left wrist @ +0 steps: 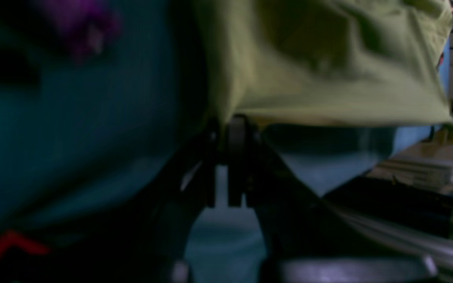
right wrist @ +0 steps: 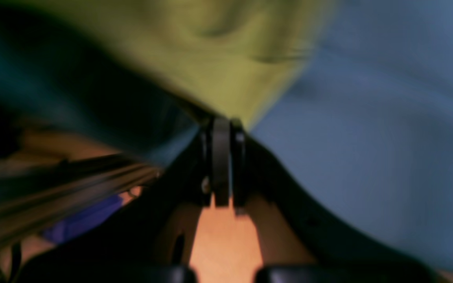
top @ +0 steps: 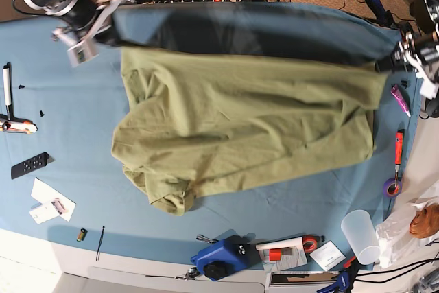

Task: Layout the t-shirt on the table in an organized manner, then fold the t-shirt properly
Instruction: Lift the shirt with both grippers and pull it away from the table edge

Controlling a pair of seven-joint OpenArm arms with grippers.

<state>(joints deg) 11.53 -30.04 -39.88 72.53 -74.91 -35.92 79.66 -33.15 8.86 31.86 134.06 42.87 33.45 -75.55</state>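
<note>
The olive-green t-shirt (top: 240, 121) hangs stretched between my two grippers above the blue-clothed table (top: 68, 128), its lower part bunched toward the front left. In the base view my right gripper (top: 118, 44) pinches the shirt's upper left corner, and my left gripper (top: 385, 66) pinches the upper right corner. The left wrist view shows the left gripper (left wrist: 234, 122) shut on a fabric edge of the t-shirt (left wrist: 328, 59). In the blurred right wrist view the right gripper (right wrist: 222, 122) is shut on the t-shirt (right wrist: 218, 55).
On the table's left lie a white pen (top: 7, 84), a black remote (top: 29, 165) and papers (top: 51, 204). A blue tool (top: 219, 259) and a plastic cup (top: 360, 235) sit at the front. A red screwdriver (top: 398, 149), purple tape roll (top: 392, 186) and pink marker (top: 400, 99) lie right.
</note>
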